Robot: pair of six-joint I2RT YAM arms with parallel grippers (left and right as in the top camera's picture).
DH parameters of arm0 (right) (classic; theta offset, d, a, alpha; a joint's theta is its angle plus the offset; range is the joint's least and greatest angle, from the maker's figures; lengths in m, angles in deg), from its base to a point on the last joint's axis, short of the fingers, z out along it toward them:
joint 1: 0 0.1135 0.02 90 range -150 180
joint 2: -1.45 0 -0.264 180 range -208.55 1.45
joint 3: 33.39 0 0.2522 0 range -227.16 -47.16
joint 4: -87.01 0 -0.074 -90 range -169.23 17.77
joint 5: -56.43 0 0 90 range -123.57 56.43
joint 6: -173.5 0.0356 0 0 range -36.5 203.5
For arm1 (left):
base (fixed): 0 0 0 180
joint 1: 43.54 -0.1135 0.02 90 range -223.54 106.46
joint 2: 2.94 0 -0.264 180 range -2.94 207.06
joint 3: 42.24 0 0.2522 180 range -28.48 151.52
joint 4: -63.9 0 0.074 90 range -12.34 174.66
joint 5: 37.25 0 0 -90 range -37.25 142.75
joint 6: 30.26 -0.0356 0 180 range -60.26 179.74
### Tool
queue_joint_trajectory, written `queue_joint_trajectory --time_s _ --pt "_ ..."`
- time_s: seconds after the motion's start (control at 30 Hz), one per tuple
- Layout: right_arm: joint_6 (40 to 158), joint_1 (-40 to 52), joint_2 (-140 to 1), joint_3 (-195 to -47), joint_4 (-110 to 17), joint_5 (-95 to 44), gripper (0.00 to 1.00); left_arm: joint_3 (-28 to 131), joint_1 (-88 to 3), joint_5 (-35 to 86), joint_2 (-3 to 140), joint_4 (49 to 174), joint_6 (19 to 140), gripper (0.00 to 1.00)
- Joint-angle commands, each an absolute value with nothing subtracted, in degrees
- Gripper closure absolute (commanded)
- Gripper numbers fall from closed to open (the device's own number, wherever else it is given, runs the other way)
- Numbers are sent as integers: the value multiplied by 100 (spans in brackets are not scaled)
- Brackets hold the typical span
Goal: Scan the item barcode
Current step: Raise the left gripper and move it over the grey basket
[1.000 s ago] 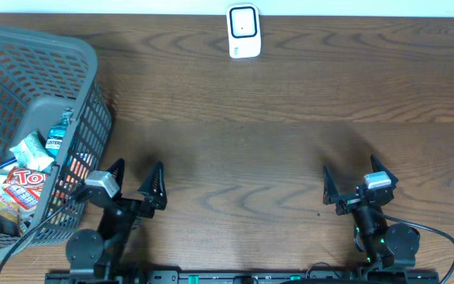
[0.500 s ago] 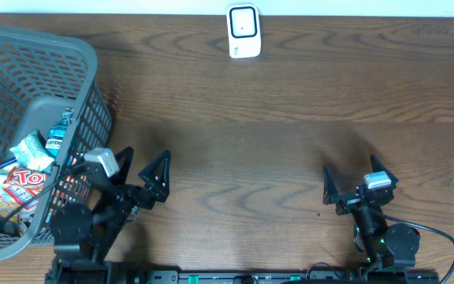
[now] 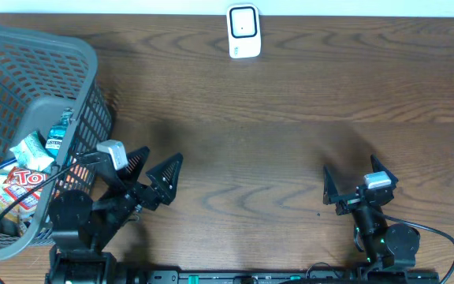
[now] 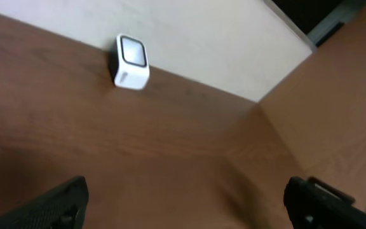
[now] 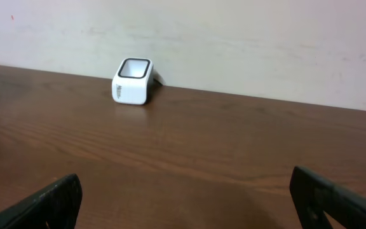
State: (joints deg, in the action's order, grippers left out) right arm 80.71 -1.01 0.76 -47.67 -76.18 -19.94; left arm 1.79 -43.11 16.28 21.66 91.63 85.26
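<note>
Several packaged items lie in the grey basket [image 3: 85, 55] at the left: a pale green snack pack [image 3: 30, 150], a small blue bottle [image 3: 56, 138] and a red-and-white packet [image 3: 26, 185]. The white barcode scanner [image 3: 243, 31] stands at the table's far edge; it also shows as the scanner [image 4: 131, 62] in the left wrist view and the scanner [image 5: 132, 81] in the right wrist view. My left gripper [image 3: 154, 169] hangs open and empty just right of the basket. Near the front right, my right gripper [image 3: 351, 181] is open and empty too.
The basket's mesh wall stands close to the left arm's base. Brown wood table [image 3: 274, 142] stretches between both arms and the scanner. A pale wall [image 5: 234, 38] rises behind the table's far edge.
The left arm has swung its gripper to the right and turned it, away from the basket's side. The right arm has not moved.
</note>
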Motion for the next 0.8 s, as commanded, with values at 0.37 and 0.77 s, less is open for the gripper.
queue_joint_trajectory --time_s 0.37,0.77 --pt "8064 -75 107 -4747 -7605 -2013 1 310 -4335 1158 2161 9168 8566 2" --pt "8064 -75 107 -4747 -7605 -2013 1 697 -4337 670 2168 8291 9350 2"
